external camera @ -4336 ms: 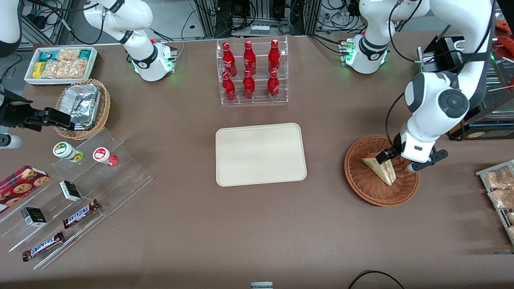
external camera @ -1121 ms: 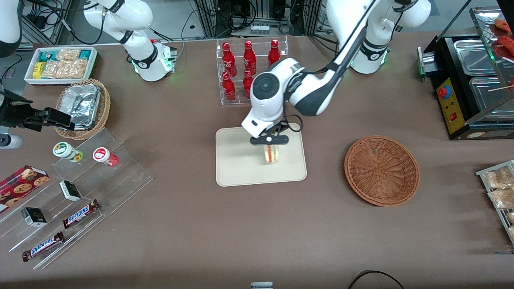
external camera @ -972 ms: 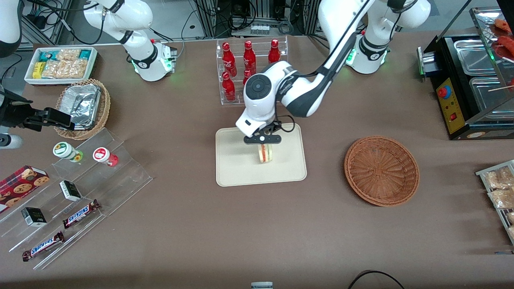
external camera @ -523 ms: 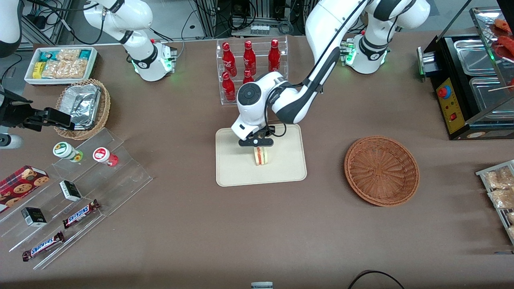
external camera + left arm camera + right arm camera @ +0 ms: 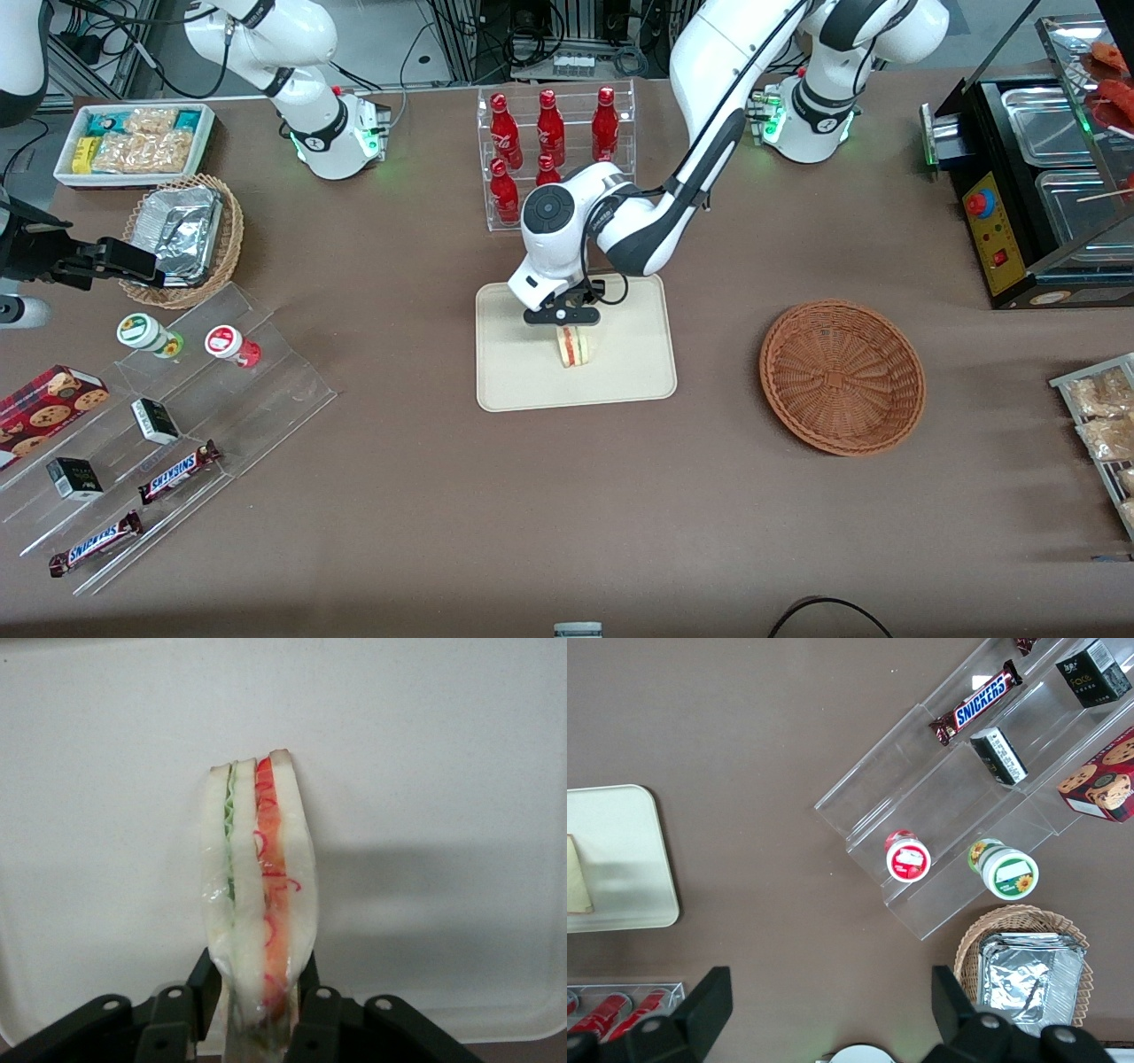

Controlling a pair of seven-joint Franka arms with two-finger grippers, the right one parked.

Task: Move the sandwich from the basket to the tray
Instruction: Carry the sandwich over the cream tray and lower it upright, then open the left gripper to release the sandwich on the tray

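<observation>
jaws opening around the sandwich (image 5: 259, 895): in the wrist view we see one black finger (image 5: 205, 985) on each side of the wrapped wedge, white bread outside, green and red layers between. gripper (image 5: 563, 316) sits just above centre of the front frame, over the tray (image 5: 514, 381). sandwich (image 5: 572, 346) is point-down under it, over the middle of the tray; we can't tell whether its tip touches the tray surface. in the wrist view the tray (image 5: 443, 753) fills everything around the sandwich and the wedge's shadow falls on it.

outward: the brown basket (image 5: 842, 377) is at centre right of the front frame, well apart from the tray, nothing in it. the rack of red bottles (image 5: 554, 155) is at upper centre, farther from the camera than the tray, partly covered by the arm. a lighter basket with a foil container (image 5: 182, 235) sits at upper left.
</observation>
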